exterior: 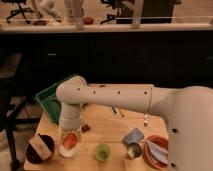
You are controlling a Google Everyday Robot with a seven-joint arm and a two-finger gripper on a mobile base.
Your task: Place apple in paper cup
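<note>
There is only one view. It looks from high on the robot's own body, forward and down over the arm (115,97), which reaches from the right edge to the left. The wooden surface (107,125) fills the lower half, quite near. The claw (69,142) hangs low at the left, shut on the apple (70,140). Behind the surface stand a dark wall and a railing (107,24), far away.
</note>
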